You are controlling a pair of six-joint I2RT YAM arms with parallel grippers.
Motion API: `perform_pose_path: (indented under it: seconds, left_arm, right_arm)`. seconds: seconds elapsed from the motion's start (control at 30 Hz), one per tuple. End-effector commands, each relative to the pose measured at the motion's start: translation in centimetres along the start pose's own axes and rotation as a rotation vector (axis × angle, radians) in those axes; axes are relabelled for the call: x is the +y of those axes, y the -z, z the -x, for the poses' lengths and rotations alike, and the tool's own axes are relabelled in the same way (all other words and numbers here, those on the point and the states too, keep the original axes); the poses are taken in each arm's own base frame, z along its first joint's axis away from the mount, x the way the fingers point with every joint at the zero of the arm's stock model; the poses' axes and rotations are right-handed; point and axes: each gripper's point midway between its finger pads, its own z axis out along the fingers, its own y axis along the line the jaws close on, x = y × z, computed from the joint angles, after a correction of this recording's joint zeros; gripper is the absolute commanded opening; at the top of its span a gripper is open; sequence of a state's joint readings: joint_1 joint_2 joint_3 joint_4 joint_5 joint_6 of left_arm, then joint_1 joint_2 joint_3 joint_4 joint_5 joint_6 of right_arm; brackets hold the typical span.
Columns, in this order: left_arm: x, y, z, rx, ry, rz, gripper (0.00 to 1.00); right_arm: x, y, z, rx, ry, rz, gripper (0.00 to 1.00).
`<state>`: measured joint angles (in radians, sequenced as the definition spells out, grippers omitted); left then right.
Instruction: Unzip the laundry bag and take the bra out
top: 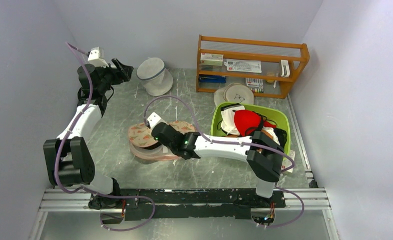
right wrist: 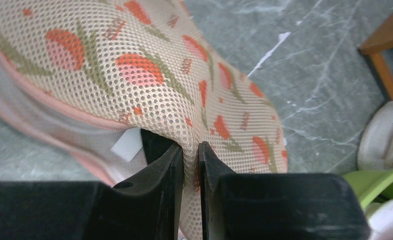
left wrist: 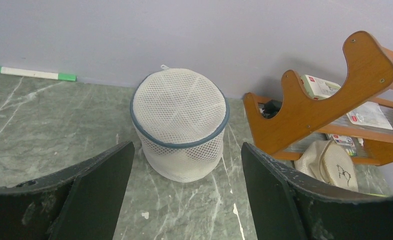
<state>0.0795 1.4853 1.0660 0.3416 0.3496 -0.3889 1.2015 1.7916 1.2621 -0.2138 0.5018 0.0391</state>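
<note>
Well, the laundry bag (top: 145,139) lies on the grey marbled table (top: 119,107), about mid-table and just left of the green bin (top: 280,118). The right gripper (top: 157,131) reaches across from the right and has its fingers clamped on a fold of the pouch's printed mesh; in the wrist view the right gripper (right wrist: 190,150) pinches the fabric of the laundry bag (right wrist: 149,75) tight, with the cloth bulging above the fingertips. A pink zip line runs along the pouch's edge, and a white tab (right wrist: 127,144) sits just beside the left finger. What is inside the pouch is hidden.

The left gripper (top: 124,70) hangs near the back-left corner with its fingers spread wide and nothing between them. It faces the white cylindrical mesh bag (left wrist: 179,120), which stands upright by the wall, beside the wooden shelf (top: 252,50). A red bra (top: 247,121) lies in the bin.
</note>
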Motion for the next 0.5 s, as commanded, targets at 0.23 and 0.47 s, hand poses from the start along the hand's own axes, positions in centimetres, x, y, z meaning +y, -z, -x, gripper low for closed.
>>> perform_pose_path:
  seconds: [0.23,0.47]
  left_arm:
    - [-0.7,-0.4,0.8,-0.004,-0.031,-0.036,0.89]
    - [-0.1,-0.2,1.1,-0.007,-0.021,-0.029,0.89]
  right_arm:
    - [-9.7,-4.8,4.9,-0.191,-0.076,-0.249,0.17]
    - [-14.6,-11.0,5.5,-0.237,-0.042,-0.355,0.25]
